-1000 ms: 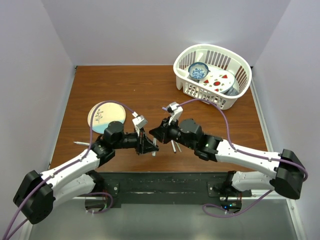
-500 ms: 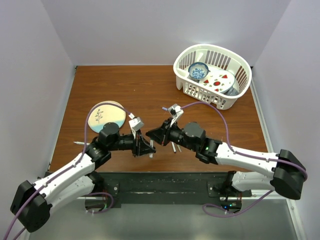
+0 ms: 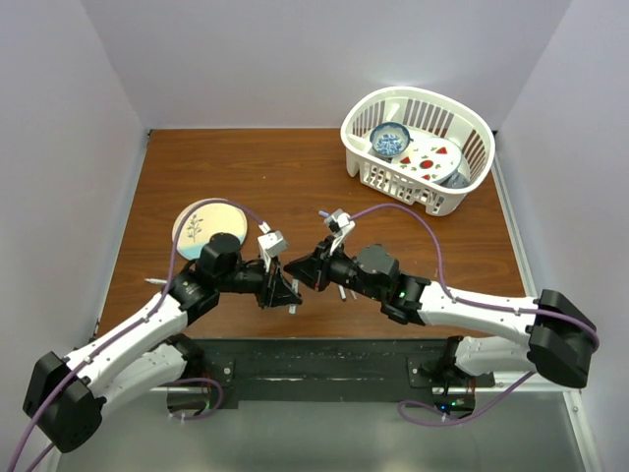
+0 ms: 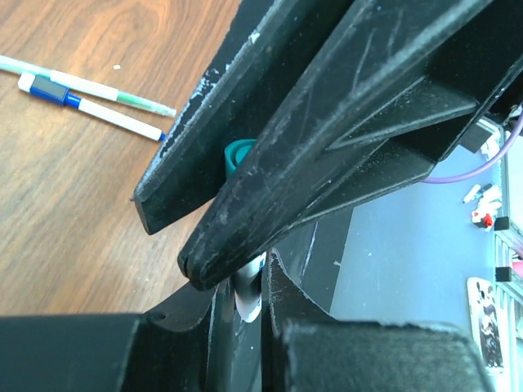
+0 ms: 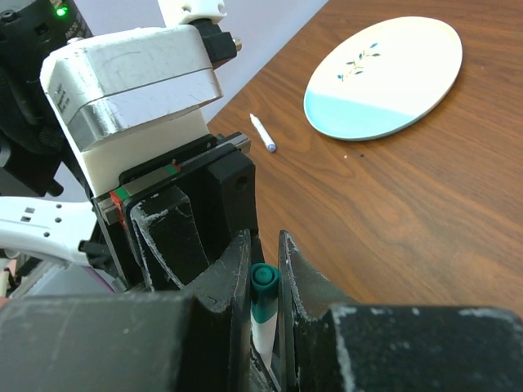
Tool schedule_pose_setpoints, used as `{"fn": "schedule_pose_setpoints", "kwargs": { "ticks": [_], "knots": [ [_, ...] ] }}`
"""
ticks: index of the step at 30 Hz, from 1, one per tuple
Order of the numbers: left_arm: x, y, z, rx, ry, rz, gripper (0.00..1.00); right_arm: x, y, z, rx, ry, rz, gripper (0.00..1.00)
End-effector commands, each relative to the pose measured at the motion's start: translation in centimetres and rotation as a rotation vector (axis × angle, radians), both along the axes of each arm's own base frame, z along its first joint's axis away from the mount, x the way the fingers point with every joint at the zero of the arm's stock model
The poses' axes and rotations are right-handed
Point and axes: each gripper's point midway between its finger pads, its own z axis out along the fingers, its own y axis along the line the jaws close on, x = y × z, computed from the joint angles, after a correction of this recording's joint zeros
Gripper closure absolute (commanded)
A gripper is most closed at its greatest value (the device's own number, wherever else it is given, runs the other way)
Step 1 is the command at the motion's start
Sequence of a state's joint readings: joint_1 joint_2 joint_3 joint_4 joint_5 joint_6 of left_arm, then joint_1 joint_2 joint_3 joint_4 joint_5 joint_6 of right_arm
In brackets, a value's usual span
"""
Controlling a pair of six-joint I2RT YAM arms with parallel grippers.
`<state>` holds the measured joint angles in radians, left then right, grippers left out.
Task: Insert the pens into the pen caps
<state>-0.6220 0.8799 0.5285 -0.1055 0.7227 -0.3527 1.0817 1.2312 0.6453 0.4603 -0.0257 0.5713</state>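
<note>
Teal cap point(image 5: 263, 287) on white pen point(image 5: 260, 340)

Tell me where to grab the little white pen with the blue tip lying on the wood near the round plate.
Take the little white blue-tipped pen by the middle of its thin barrel, coming from straight above and closing across its width. It lies flat on the brown wooden table, apart from the round cream-and-blue plate, with bare wood on both sides.

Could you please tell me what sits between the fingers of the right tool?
A teal-ended white pen, clamped in the right tool; the right wrist view shows it.
</note>
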Motion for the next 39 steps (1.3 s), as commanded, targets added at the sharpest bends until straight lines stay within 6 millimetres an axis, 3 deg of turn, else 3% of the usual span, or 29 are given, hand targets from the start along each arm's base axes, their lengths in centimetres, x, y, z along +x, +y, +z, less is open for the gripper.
{"fn": "schedule_pose_setpoints", "kwargs": {
  "ticks": [1, 8, 12, 18, 21, 24, 26, 28, 30, 31, 35, 36, 38, 39],
  "knots": [
    [7.4, 0.1, 19.0, -0.361, -0.624, 0.200, 1.00, -14.1, -5.3, -16.0, -0.479, 0.407, 0.426, 1.00],
    [7.7, 0.7, 19.8, -0.379, -0.642, 0.234, 1.00, -16.1, -3.7, -15.0, -0.352, 0.457, 0.478, 1.00],
    [8.2, 0.8, 19.9, -0.355, -0.646, 0.250, 1.00, -16.7, -3.5, -15.5, -0.410, 0.467, 0.449, 1.00],
    [7.8, 0.9, 20.4, -0.342, -0.644, 0.230, 1.00, -14.6, -4.5, -16.0, -0.516, 0.380, 0.335, 1.00],
    [7.5, 0.7, 19.1, -0.317, -0.593, 0.206, 1.00, -12.7, -4.0, -13.6, -0.513, 0.316, 0.251, 1.00],
    [7.1, 0.2, 16.8, -0.271, -0.512, 0.163, 1.00, -9.4, -3.5, -9.9, -0.437, 0.294, 0.133, 1.00],
    [6.4, 0.3, 16.5, -0.281, -0.492, 0.151, 1.00, -7.4, -3.3, -7.4, -0.363, 0.291, 0.074, 1.00],
    [5.3, 0.5, 16.1, -0.298, -0.493, 0.125, 1.00, -4.1, -3.6, -4.2, -0.280, 0.253, -0.032, 0.99],
    [4.3, 0.4, 15.8, -0.309, -0.480, 0.082, 1.00, -1.8, -3.8, -1.4, -0.204, 0.191, -0.110, 0.94],
    [4.0, 0.3, 15.5, -0.309, -0.470, 0.064, 1.00, -0.4, -3.9, 1.6, -0.125, 0.136, -0.177, 0.88],
    [3.2, 0.1, 14.4, -0.301, -0.431, 0.018, 1.00, 1.9, -4.3, 8.2, 0.025, 0.018, -0.267, 0.64],
    [2.8, 0.2, 14.1, -0.300, -0.427, 0.005, 1.00, 2.2, -4.3, 9.4, 0.046, -0.004, -0.274, 0.49],
    [2.6, 0.3, 14.1, -0.302, -0.428, 0.005, 1.00, 2.7, -4.2, 12.3, 0.079, -0.054, -0.284, 0.39],
    [2.4, 0.4, 13.9, -0.299, -0.426, 0.008, 1.00, 2.7, -4.3, 14.0, 0.106, -0.072, -0.285, 0.22]
  ]
}}
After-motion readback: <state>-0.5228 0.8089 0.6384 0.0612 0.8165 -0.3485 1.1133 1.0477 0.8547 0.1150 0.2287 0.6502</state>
